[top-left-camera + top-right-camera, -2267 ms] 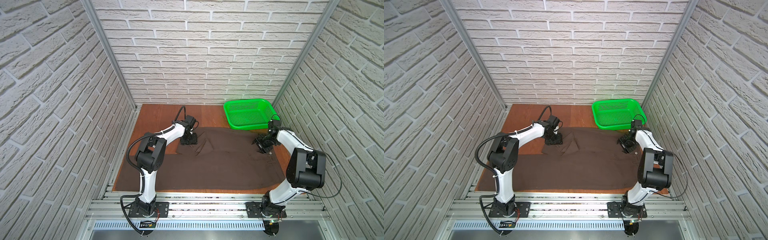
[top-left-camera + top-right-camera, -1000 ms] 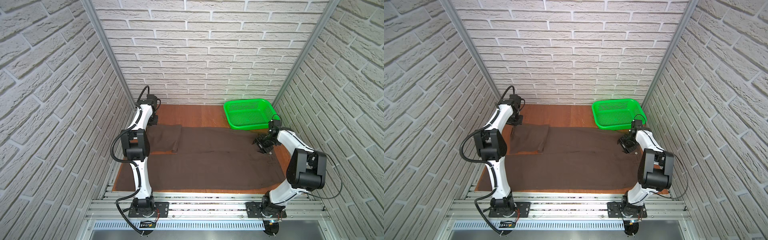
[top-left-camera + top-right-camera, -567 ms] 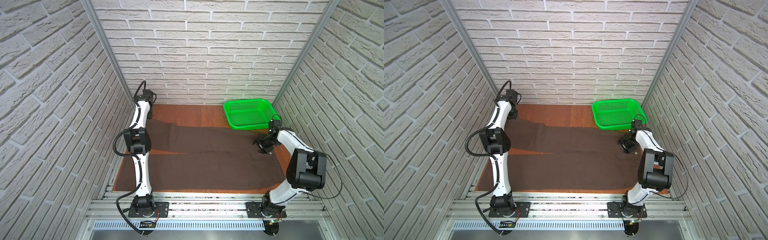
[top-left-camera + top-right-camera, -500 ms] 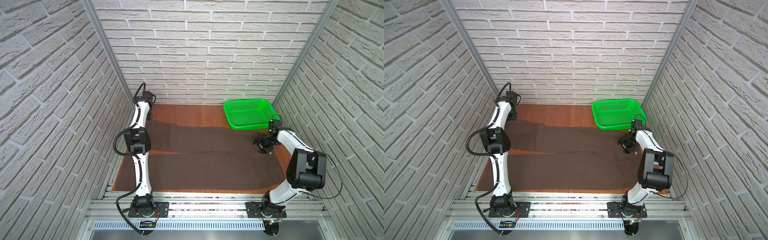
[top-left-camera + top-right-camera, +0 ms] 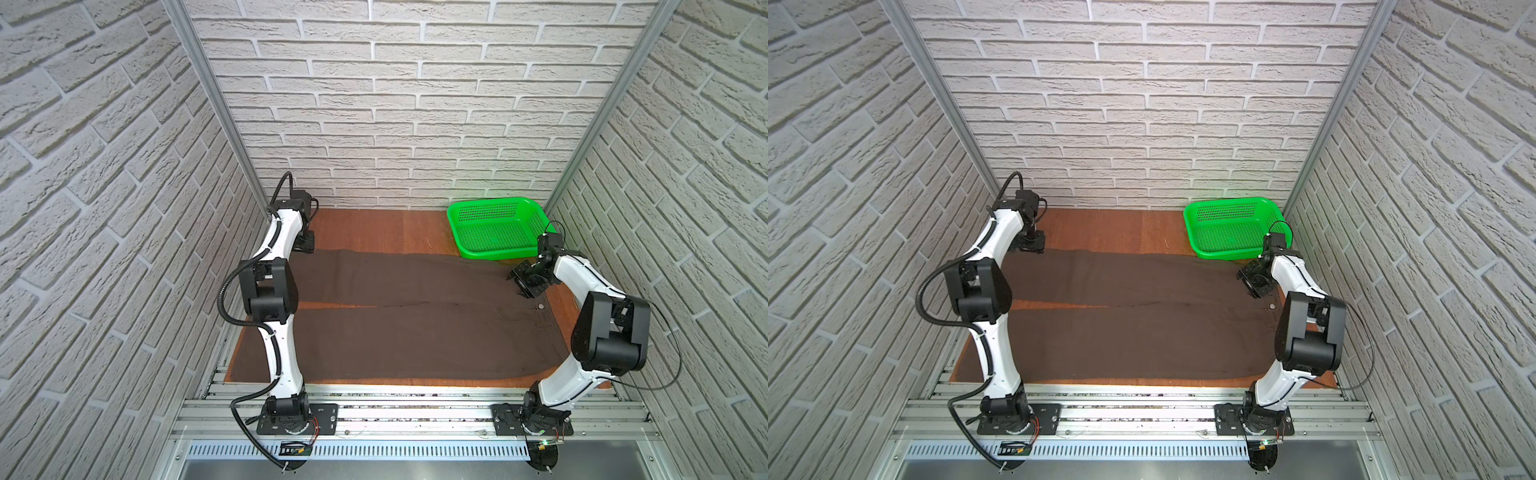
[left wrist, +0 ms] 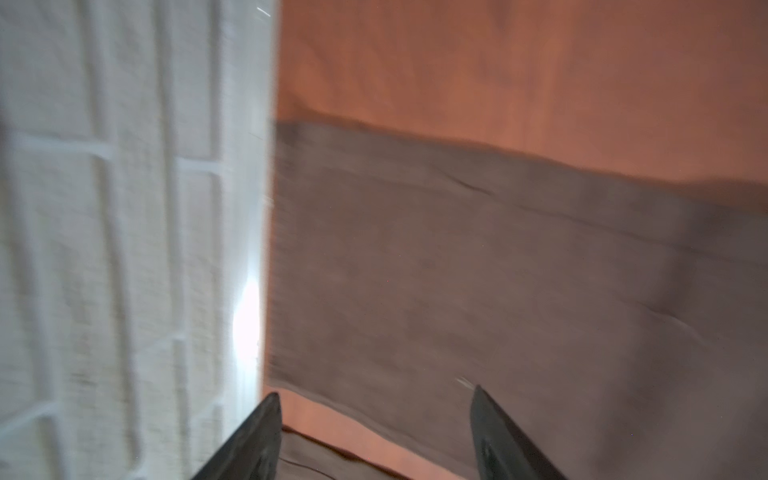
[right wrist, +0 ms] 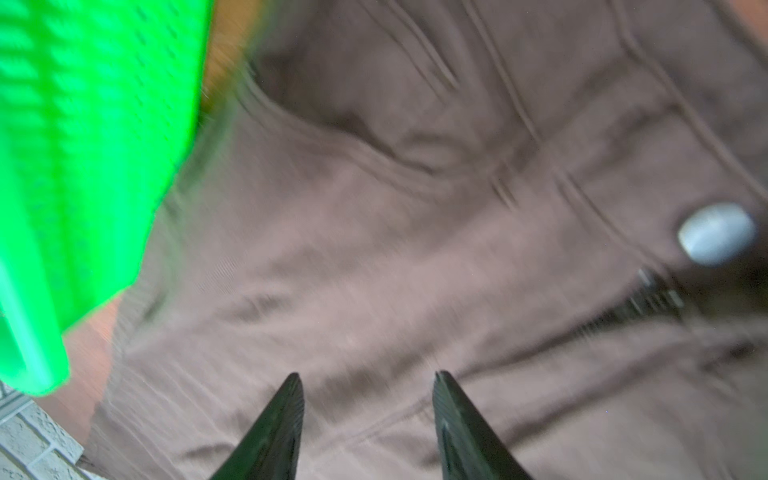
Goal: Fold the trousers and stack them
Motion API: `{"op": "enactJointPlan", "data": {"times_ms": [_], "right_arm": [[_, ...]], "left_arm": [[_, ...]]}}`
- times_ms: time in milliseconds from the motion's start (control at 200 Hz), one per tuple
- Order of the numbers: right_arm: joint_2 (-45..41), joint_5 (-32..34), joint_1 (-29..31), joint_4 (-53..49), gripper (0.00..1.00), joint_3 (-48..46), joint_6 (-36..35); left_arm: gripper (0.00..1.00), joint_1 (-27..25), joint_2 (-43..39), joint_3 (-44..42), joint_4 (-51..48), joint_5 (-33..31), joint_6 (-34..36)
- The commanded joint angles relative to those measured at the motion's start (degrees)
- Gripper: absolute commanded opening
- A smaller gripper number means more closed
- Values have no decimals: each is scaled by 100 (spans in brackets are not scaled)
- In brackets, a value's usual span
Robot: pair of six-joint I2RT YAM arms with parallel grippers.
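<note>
The dark brown trousers (image 5: 415,324) (image 5: 1142,328) lie spread flat across the wooden table, legs to the left and waistband to the right. A pale button (image 5: 540,306) (image 7: 717,232) sits at the waistband. My left gripper (image 5: 305,246) (image 5: 1030,245) (image 6: 374,392) is open at the far leg's hem in the back left corner, and nothing is between its fingers. Over the waistband's far corner, my right gripper (image 5: 524,283) (image 5: 1252,284) (image 7: 368,374) hovers just above the fabric (image 7: 374,249), jaws apart and holding nothing.
A green mesh basket (image 5: 494,251) (image 5: 1229,246) (image 7: 83,166) stands at the back right, just behind the right gripper. Brick walls close in on three sides, and the left wall (image 6: 124,249) is right beside the left gripper. Bare table (image 5: 374,228) shows behind the trousers.
The left gripper pulled the folded-over far leg out to the back left corner, laying it flat, then opened and let go of the hem. The right arm has lifted slightly from the waistband.
</note>
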Motion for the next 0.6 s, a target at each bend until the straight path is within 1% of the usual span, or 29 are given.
{"op": "enactJointPlan", "data": {"times_ms": [0, 110, 245, 360, 405, 595], "right_arm": [[348, 69, -94, 686, 50, 171, -26], [792, 10, -195, 758, 50, 482, 53], [1136, 22, -307, 848, 49, 710, 170], [1364, 35, -362, 822, 49, 956, 228], [1646, 49, -380, 813, 49, 1056, 262], [2196, 46, -420, 751, 50, 1638, 377]], "left_arm": [[66, 135, 50, -778, 703, 1149, -645], [64, 218, 241, -1106, 866, 1352, -790], [64, 311, 586, -1071, 779, 1206, -838], [64, 357, 920, -822, 553, 965, -850], [64, 376, 1036, -706, 457, 911, -839], [65, 400, 1589, -5, 102, 879, -777]]}}
